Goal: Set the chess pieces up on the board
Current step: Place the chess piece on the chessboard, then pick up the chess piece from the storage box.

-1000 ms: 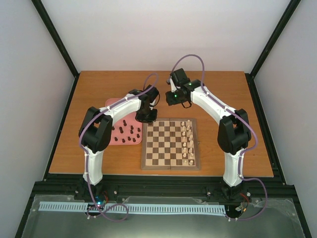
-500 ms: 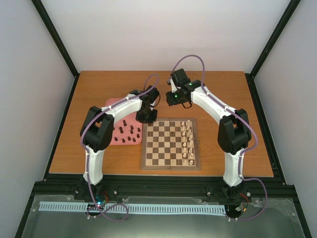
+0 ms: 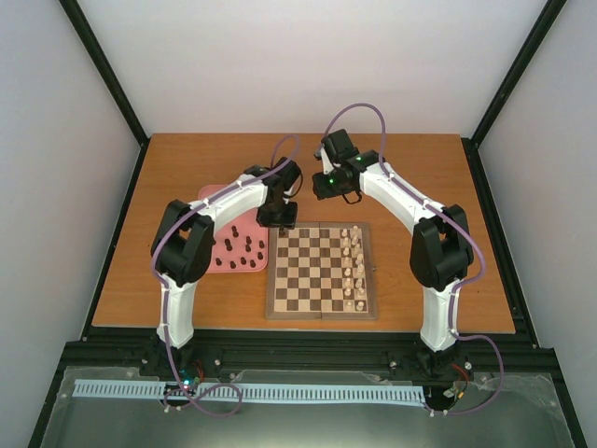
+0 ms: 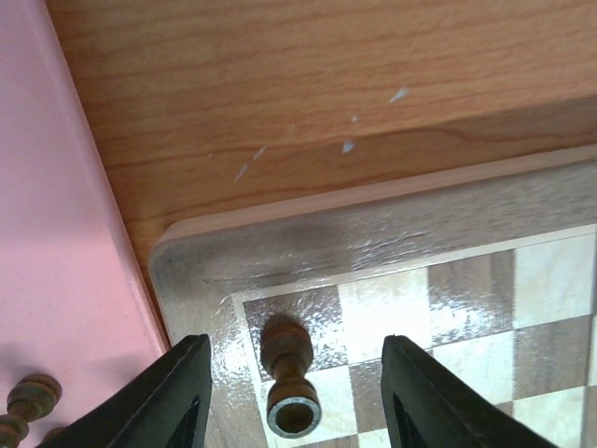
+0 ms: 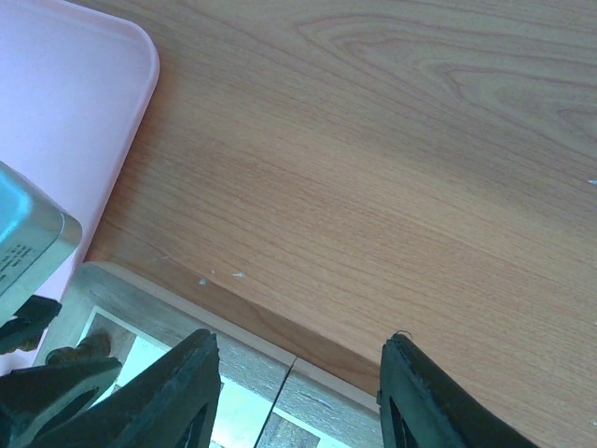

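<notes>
The board (image 3: 303, 280) is checkered in dark brown and cream squares, framed by a light wooden border with a glossy sheen. The chess pieces (image 3: 244, 252) are dark brown against a plain pink tray (image 4: 65, 233). One brown piece (image 4: 285, 359) on the board shows a grey ring at its top. The other pieces (image 3: 353, 266) are cream-white. The counter (image 3: 187, 168) is orange-brown wood with visible grain. The left arm (image 3: 173, 308) and right arm (image 3: 437, 313) are white with black joints and purple cables (image 3: 366, 105). The left pincer (image 4: 294, 397) and right pincer (image 5: 298, 401) are black.
</notes>
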Controlling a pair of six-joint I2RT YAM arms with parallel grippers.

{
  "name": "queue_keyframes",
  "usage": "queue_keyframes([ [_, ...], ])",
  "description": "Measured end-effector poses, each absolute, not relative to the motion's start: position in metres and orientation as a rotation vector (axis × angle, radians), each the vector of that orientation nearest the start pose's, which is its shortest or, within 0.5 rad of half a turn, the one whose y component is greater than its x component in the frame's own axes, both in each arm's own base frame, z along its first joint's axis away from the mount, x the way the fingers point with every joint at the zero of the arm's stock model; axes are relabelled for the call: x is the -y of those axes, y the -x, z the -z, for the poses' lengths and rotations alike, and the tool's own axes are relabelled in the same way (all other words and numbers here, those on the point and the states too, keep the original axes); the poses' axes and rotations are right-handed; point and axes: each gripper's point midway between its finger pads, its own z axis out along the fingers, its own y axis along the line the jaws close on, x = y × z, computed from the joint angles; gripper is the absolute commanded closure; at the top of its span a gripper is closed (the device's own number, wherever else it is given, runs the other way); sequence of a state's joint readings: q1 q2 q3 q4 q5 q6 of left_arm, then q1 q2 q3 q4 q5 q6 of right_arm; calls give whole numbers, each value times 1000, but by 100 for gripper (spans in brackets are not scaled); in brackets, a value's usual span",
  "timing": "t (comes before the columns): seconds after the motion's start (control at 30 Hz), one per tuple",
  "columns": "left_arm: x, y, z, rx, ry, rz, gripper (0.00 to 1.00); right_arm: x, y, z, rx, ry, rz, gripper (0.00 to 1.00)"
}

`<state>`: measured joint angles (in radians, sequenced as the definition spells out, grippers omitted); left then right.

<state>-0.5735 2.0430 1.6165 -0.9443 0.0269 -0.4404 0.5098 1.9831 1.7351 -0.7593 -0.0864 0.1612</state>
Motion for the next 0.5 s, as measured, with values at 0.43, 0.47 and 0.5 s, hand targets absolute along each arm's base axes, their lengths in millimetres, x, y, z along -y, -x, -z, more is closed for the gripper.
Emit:
queue_keyframes([
  [0.43,217,-378,-162,-2766,-135,197,0,-266,-444,-175,-2524,496,-369,46],
  [0.47,208,-377,-175,-2738,-110,198,0,-267,-445,-180,-2512,495,-375,46],
  [0.5,192,-376,-191,-2704,-66,195,0,-269,-447,-186,-2500,496,-385,46],
])
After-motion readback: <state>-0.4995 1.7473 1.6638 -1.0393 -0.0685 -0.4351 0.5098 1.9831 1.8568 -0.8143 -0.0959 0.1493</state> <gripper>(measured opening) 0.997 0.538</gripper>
